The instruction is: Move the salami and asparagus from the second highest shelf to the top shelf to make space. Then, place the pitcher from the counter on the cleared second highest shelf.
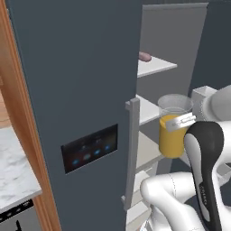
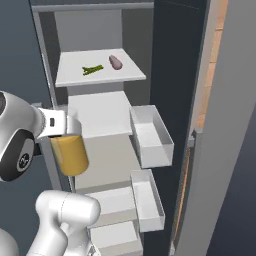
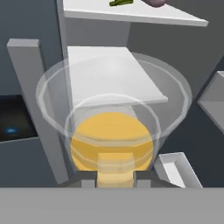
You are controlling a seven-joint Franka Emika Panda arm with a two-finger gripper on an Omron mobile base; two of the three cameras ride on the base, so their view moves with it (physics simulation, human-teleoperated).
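While the salami [image 2: 116, 62] and asparagus [image 2: 93, 70] lie on the top shelf [image 2: 100, 80], the gripper [image 2: 65, 125] is clamped on the yellow pitcher [image 2: 70, 155], holding it in the air just before the bare second highest shelf [image 2: 100, 115].

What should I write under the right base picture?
Gripper holds the pitcher by the fridge; salami and asparagus lie on the top shelf.
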